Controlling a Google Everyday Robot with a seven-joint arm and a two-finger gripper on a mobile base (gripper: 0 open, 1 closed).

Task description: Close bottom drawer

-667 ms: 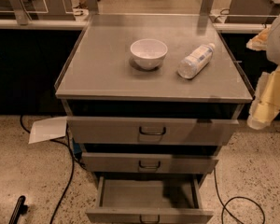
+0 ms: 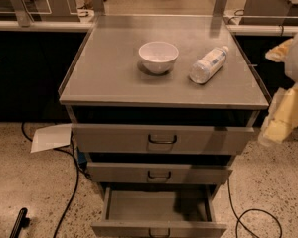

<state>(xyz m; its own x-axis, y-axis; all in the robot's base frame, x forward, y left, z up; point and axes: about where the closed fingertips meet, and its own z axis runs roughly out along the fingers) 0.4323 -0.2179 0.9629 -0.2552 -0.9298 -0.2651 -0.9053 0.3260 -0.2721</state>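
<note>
Gripper (image 2: 273, 127) just off the right side of the table (image 2: 109, 73), pale and yellowish, level with the top drawer (image 2: 114, 139), fully open. Bottom drawer (image 2: 139, 209) at the foot of the table, pulled well out past the middle drawer (image 2: 114, 173), shallow grey tray exposed, small dark handle on its front panel. On the table top, a white bowl (image 2: 158, 56) near the middle and a clear plastic bottle (image 2: 208, 64) lying on its side toward the right; on the floor left of the table, a sheet of paper (image 2: 50, 137) and a black cable (image 2: 69, 197).
</note>
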